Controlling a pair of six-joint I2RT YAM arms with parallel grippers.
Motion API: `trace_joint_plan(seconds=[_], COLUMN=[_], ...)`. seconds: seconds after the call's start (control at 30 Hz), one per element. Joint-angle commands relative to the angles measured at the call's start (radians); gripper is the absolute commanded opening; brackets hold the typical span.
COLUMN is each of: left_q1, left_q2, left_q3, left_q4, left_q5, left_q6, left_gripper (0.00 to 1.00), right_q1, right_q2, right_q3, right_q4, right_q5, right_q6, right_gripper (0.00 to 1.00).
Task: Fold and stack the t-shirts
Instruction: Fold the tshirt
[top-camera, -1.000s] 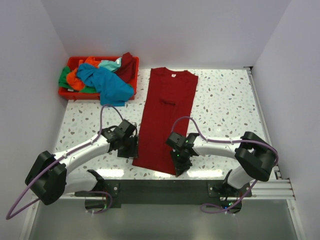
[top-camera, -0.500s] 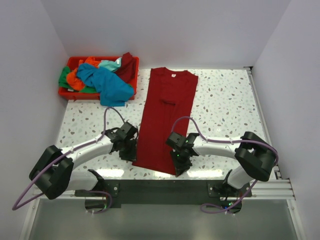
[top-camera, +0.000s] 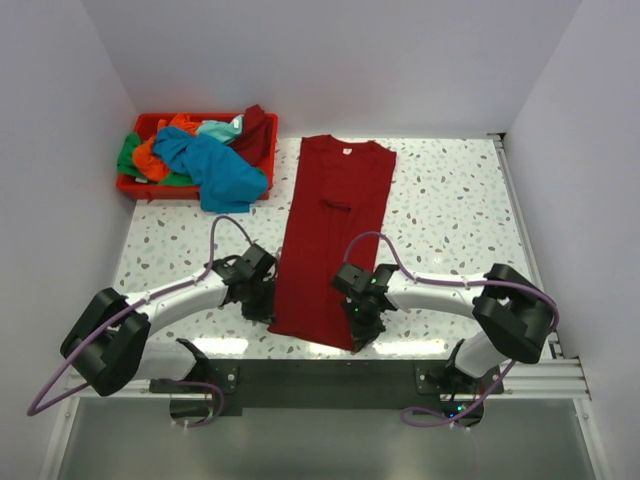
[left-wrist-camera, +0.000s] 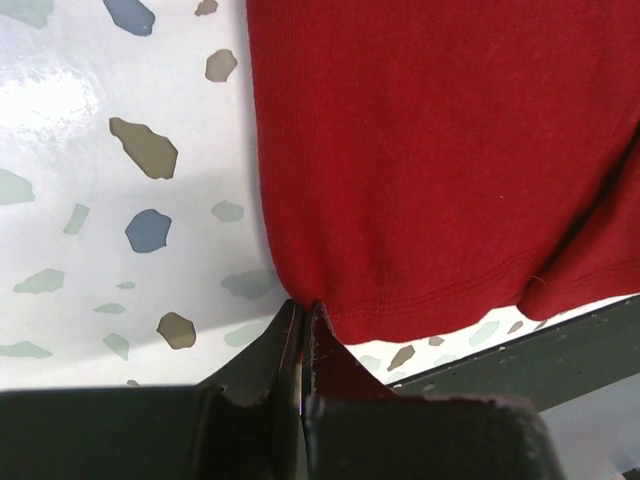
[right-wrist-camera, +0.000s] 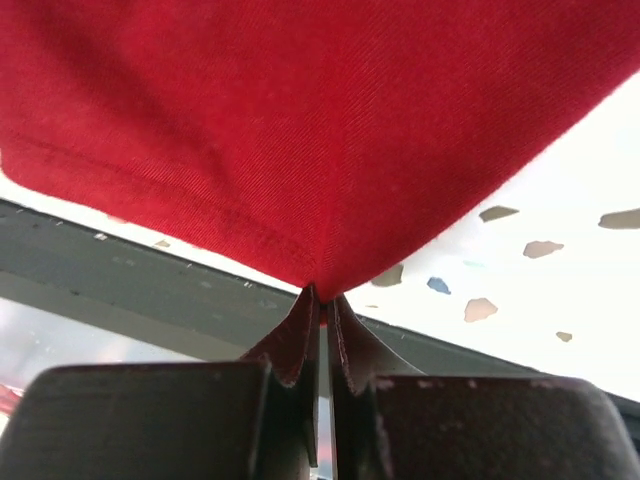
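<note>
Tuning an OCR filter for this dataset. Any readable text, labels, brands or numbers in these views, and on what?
No legible text in any view.
Neck tag inside the collar of the dark red t-shirt: a pale speck, too small to read.
Red bin, the piled shirts in it, and the table: no print or markings visible.

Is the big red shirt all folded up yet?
Partly. The dark red t-shirt lies as a long strip, sides tucked in, not yet folded short.
</note>
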Motion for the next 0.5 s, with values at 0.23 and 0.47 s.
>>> trace_joint_plan(seconds=[0.23, 0.47], left_q1=[-0.004, 0.007], left_q2=[-0.029, -0.016], left_q3=[0.167, 0.241], left_q4=[-0.058, -0.043], left_q5=[-0.046, -0.090], left_q6=[0.002, 0.008], left_gripper=[0.00, 0.00], right_q1=[-0.005, -0.079], right_q2=[-0.063, -0.069], right_q3=[0.179, 0.236], right_q4=[-0.196, -0.218], right_q5=[0.096, 0.151], right_q6=[0.016, -0.001], right_gripper=[0.00, 0.00])
